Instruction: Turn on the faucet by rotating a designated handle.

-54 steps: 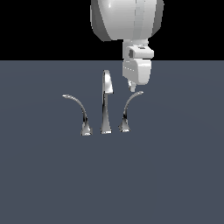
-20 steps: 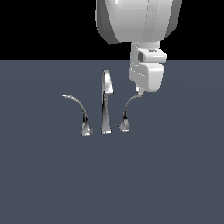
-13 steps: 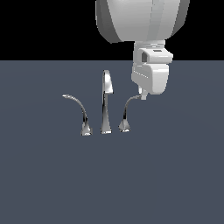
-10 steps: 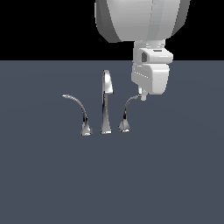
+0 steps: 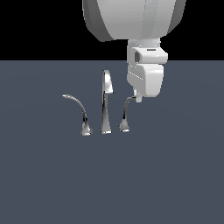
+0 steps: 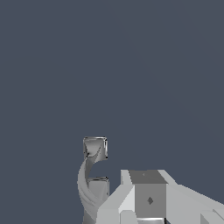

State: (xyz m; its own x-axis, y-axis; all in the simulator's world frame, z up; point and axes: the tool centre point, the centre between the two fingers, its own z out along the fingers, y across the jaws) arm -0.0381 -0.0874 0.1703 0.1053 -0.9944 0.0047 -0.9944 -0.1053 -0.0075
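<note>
The chrome faucet stands mid-scene in the exterior view, with its tall spout (image 5: 106, 100) in the middle. The long lever (image 5: 78, 107) with a flat arcing tip is on the exterior view's left. The handle (image 5: 125, 114), short and steep, is on the spout's right. My gripper (image 5: 138, 98) hangs from above with its fingers together, touching the handle's upper tip, which is hidden behind them. In the wrist view the handle (image 6: 87, 175) curves up from its square base (image 6: 95, 148) right beside my gripper (image 6: 146, 192).
The faucet set sits on a flat dark blue-grey surface (image 5: 175, 175) that fills the lower part of the exterior view, with black background beyond. My large white arm (image 5: 131, 22) hangs over the spout and handle.
My gripper came down and rightward to the handle's tip, then edged left against it. The handle's tip has swung toward the spout, so the lever looks narrower and steeper.
</note>
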